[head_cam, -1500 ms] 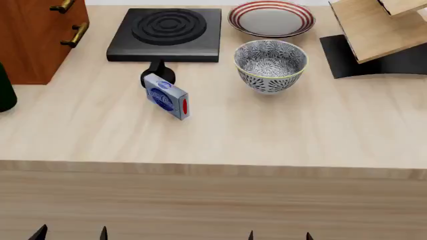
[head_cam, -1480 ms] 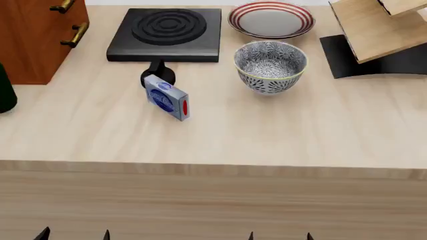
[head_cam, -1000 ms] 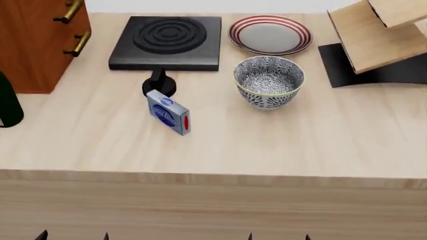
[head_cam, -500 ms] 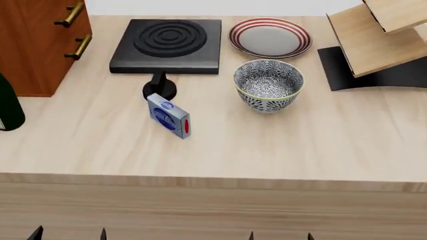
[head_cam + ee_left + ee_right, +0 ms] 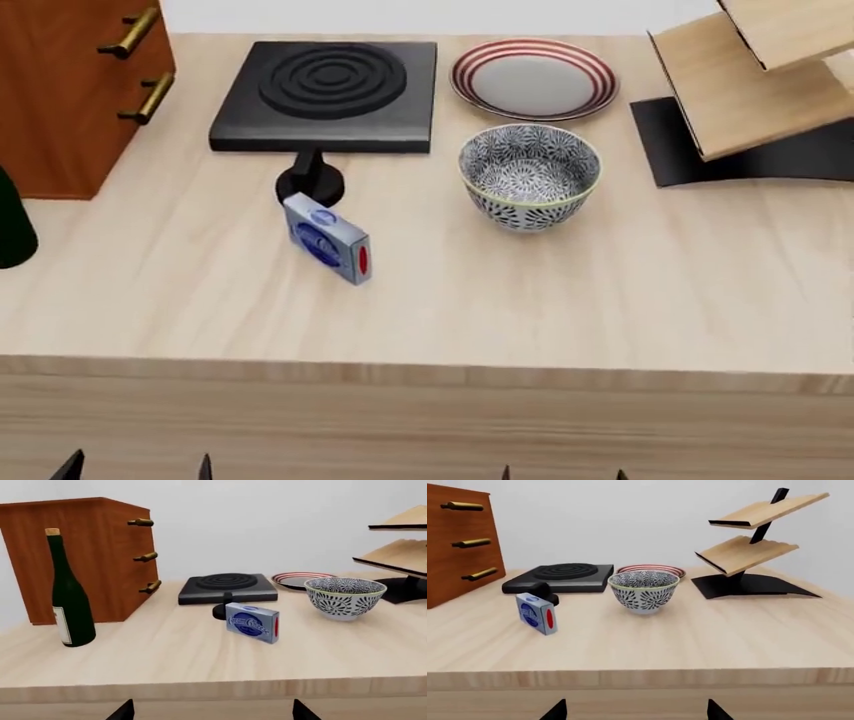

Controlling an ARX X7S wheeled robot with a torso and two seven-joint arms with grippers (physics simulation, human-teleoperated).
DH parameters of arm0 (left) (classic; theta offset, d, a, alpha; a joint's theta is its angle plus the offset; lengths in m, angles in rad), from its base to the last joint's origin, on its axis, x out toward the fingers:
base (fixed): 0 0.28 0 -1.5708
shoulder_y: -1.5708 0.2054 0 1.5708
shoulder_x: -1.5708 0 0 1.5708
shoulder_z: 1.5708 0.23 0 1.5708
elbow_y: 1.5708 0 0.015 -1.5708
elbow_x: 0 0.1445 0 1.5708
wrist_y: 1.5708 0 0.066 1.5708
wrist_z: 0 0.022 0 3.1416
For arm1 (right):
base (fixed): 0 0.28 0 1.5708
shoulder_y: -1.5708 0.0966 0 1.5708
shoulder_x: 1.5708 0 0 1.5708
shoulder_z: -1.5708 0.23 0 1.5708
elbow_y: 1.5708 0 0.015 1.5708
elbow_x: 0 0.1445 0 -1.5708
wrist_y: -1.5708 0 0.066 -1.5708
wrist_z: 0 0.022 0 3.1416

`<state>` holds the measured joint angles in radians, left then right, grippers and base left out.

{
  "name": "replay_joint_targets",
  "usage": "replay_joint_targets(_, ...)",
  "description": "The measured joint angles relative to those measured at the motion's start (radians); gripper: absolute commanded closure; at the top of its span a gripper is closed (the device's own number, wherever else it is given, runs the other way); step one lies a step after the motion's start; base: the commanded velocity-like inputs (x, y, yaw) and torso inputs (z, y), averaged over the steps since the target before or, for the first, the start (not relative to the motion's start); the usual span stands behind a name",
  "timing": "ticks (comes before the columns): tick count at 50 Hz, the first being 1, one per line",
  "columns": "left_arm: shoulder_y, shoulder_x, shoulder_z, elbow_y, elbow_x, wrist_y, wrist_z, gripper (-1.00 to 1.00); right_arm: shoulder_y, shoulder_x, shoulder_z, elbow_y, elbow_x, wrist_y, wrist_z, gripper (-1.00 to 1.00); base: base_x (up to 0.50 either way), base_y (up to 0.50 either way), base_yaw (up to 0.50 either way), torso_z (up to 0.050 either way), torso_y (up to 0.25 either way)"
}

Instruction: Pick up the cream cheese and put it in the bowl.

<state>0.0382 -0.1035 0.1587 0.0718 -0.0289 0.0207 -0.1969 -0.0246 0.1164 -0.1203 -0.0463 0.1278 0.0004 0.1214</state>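
On the counter (image 5: 601,290) the bowl (image 5: 529,178) sits centre-right and the cream cheese (image 5: 328,240) stands left of centre, ungrasped; both tools wait low with tips apart, so reaching comes next.

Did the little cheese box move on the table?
No. The cheese box sits the same way just below the stove's knob, left of the bowl; only the camera view shifted.
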Motion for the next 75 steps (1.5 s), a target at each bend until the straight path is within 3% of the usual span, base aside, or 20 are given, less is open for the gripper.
replay_joint_targets(38,-0.011,-0.03,0.036,-0.032,-0.011,0.042,-0.054,-1.0,0.013,0.028,-0.038,0.041,0.005,-0.026,0.038,-1.0,0.28,-0.05,0.0,0.0,0.0)
replay_joint_targets(51,-0.023,-0.032,0.047,-0.125,-0.007,0.13,-0.071,-1.0,0.015,0.035,-0.047,0.045,0.008,-0.031,0.051,-1.0,0.3,0.05,0.0,0.0,0.0)
replay_joint_targets(75,-0.018,-0.052,0.062,-0.061,-0.011,0.083,-0.1,-1.0,0.025,0.048,-0.073,0.048,0.001,-0.019,0.073,-1.0,0.21,0.08,0.0,0.0,0.0)
